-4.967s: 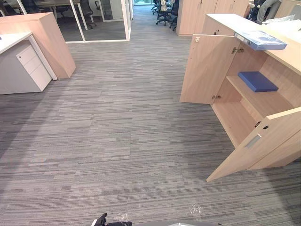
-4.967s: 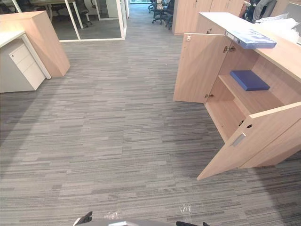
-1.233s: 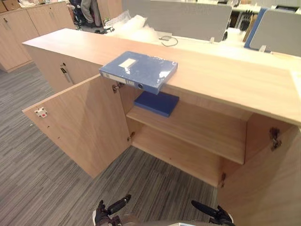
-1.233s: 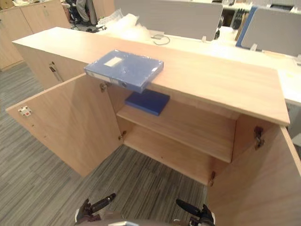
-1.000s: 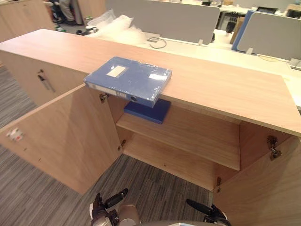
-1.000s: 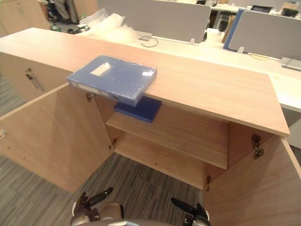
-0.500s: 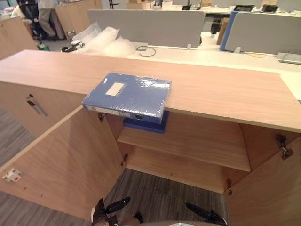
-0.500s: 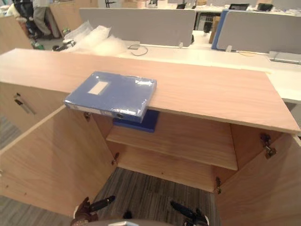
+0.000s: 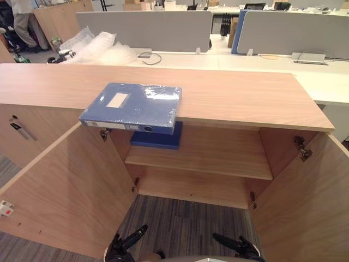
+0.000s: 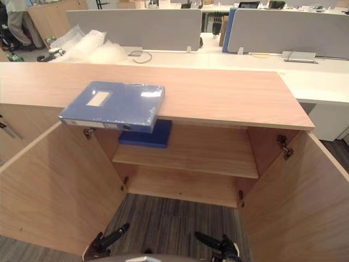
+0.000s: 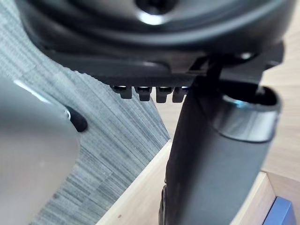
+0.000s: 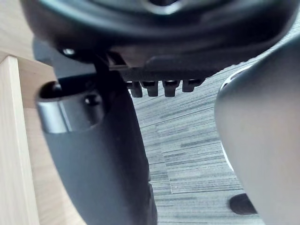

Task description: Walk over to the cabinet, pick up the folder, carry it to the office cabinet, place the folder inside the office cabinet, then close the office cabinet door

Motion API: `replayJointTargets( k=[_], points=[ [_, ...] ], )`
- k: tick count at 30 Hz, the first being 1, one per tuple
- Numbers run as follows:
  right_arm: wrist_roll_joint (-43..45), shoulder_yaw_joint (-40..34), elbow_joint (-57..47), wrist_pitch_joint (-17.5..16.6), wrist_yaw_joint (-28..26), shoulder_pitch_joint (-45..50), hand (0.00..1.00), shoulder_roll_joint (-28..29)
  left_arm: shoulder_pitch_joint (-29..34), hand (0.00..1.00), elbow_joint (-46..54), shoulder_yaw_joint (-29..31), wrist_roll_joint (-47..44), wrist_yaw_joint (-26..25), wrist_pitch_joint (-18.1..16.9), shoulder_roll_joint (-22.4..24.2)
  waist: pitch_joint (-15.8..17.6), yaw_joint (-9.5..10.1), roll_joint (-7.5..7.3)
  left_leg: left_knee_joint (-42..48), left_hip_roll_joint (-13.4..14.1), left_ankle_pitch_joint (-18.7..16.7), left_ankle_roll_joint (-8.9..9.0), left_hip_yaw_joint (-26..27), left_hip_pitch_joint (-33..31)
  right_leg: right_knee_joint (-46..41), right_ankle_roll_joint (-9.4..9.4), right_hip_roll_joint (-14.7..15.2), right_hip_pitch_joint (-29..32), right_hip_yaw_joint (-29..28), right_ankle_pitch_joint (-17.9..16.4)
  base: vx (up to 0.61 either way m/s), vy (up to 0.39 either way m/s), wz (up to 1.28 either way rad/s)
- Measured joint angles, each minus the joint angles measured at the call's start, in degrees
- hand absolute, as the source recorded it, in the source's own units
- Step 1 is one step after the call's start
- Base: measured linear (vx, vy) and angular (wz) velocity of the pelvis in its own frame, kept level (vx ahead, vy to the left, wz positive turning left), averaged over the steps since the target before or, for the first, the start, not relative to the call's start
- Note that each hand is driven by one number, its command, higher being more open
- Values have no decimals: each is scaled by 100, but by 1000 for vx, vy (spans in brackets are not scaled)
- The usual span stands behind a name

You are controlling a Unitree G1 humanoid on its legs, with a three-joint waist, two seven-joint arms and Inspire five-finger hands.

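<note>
Colours: box folder (image 9: 133, 106) was mid blue with a white label patch; 2nd folder (image 9: 156, 140) was darker navy; cabinet (image 9: 234, 95) was pale woodgrain, doors and inside alike; carpet (image 9: 185, 226) was grey with thin light/dark streaks; desk screens (image 9: 144, 30) were plain grey; left hand (image 9: 119, 250) and right hand (image 9: 242, 250) were black.

I see an open-plan office, grey fabric desk dividers (image 9: 144, 30) at the far side, long white desktop (image 9: 327, 82) behind a low light-wood cabinet (image 9: 245, 98), grey striped carpet tiles (image 9: 185, 226) near me.
</note>
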State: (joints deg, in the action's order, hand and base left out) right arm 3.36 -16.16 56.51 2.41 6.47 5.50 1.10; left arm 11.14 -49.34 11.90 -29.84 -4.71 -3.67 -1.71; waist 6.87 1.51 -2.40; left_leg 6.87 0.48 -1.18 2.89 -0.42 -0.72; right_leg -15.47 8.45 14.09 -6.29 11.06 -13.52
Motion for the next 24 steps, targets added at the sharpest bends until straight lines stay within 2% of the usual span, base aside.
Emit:
replayJointTargets(
  k=[3, 4, 9, 11, 16, 19, 21, 24],
  points=[
    [-118, 147, 3, 38, 5, 81, 100, -71, 232, 100, 583, -78, -392, -18, -1, 66, -95, 12, -34, -632, 139, 392, 106, -98, 211, 240, -70, -149, -79, 161, 78, 16, -143, 20],
    [-162, 225, 4, 78, 0, 98, 100, -87, 312, 100, 857, -126, -459, -38, 0, 125, -145, 32, -74, -804, 194, 523, 88, -179, 220, 360, -93, -227, -99, 244, 127, 19, -103, 22],
    [-353, 382, -1, 139, 6, 105, 100, -44, 583, 100, 1884, -240, -281, -253, 61, 377, -155, 132, -133, -1068, 239, 606, 84, -264, 395, 771, -96, -357, -441, 429, 260, 70, -67, 15],
    [-392, 561, -23, 139, 15, 119, 100, 17, 686, 100, 2463, -259, 369, -396, 74, 440, -205, 174, -197, -1124, 222, 607, 82, -298, 419, 856, -79, -355, -509, 477, 278, 80, -10, 9],
    [-424, 628, -168, 124, 104, 227, 100, 136, 774, 100, 3776, -247, 1854, -956, 132, 545, -224, 294, -219, -1138, 260, 602, 86, -330, 451, 888, -62, -364, -600, 564, 365, 42, -14, 6],
    [-421, 667, -168, 113, 223, 257, 100, 140, 801, 100, 4747, -109, 2698, -1562, 126, 557, -230, 369, -220, -1088, 317, 538, 128, -341, 431, 885, -60, -393, -599, 570, 453, -11, -1, -1],
    [-419, 804, -168, 95, 383, 298, 100, 142, 799, 100, 5267, 37, 3732, -2476, 190, 561, -255, 418, -218, -1055, 327, 450, 164, -366, 391, 885, -63, -402, -603, 570, 468, -56, -15, -1],
    [-425, 837, -192, 87, 497, 335, 100, 178, 838, 100, 5799, 438, 4697, -3357, 426, 572, -281, 449, -234, -1159, 332, 457, 164, -419, 464, 875, -67, -408, -663, 615, 471, -49, -23, 9]
  ],
)
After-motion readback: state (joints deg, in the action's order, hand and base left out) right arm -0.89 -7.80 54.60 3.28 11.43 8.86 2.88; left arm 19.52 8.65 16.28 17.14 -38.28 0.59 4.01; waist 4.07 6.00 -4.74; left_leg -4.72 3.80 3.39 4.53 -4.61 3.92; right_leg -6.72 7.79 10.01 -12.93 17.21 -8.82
